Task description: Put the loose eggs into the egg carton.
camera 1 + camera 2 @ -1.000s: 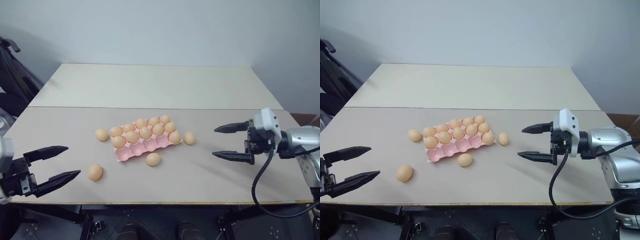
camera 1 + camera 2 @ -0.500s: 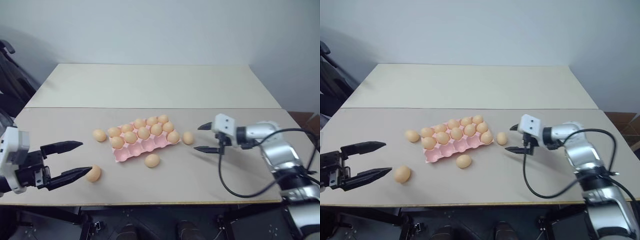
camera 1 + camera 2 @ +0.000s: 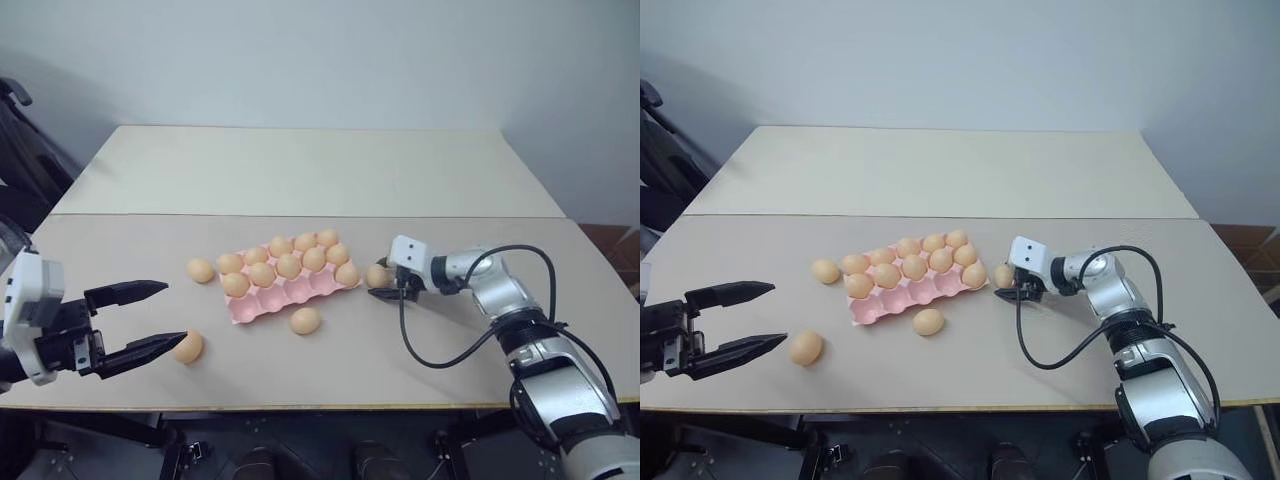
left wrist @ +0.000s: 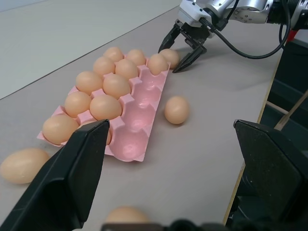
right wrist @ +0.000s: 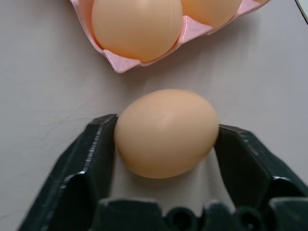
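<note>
Egg carton (image 3: pixel 290 292): pale pink, plain, no print. Eggs seated in the egg carton: light tan-orange, uniform, unspeckled. Loose eggs around the egg carton, including the one at its right end (image 5: pixel 166 132) and the one in front of it (image 3: pixel 305 320): the same light tan-orange. Table (image 3: pixel 300 175): two tones, cream on the half beyond the egg carton, grey-beige under it. Right gripper (image 5: pixel 163 144): black fingers (image 5: pixel 91 159), white and silver body. Left gripper (image 3: pixel 140 320): black fingers. Wall (image 3: pixel 320 60): pale grey-blue.

Two-tone table (image 3: pixel 300 175), pale grey wall (image 3: pixel 320 60)
</note>
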